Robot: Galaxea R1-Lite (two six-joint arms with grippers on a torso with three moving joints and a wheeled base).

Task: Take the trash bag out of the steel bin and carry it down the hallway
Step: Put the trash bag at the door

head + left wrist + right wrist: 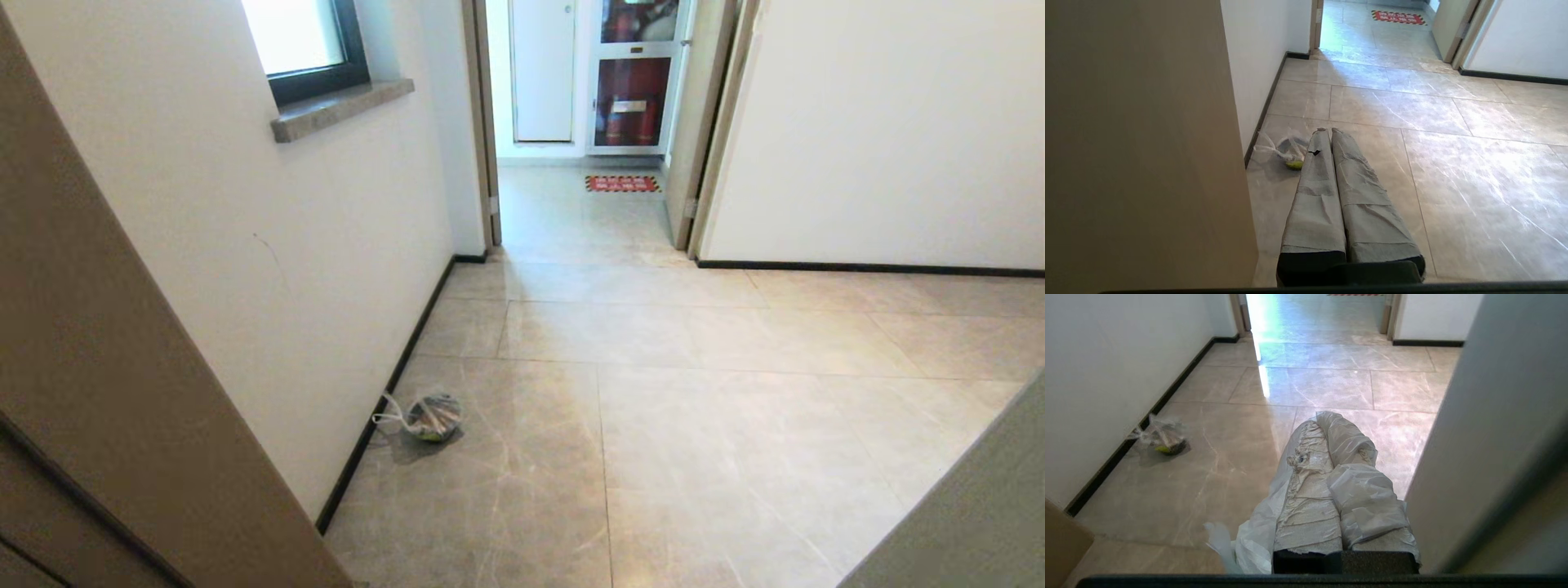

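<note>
Ahead at twelve o'clock the hallway (669, 392) runs to an open doorway (571, 204). Low at six o'clock, the right gripper (1323, 418) has its fingers pressed shut on the thin white trash bag (1257, 535). I think this keeps the bag off the floor for carrying. The bag's long side hangs down beside the fingers, and its bottom is hidden. The left gripper (1329, 130) has its fingers shut on nothing. At nine o'clock a small clear bundle (433, 416) lies by the wall.
</note>
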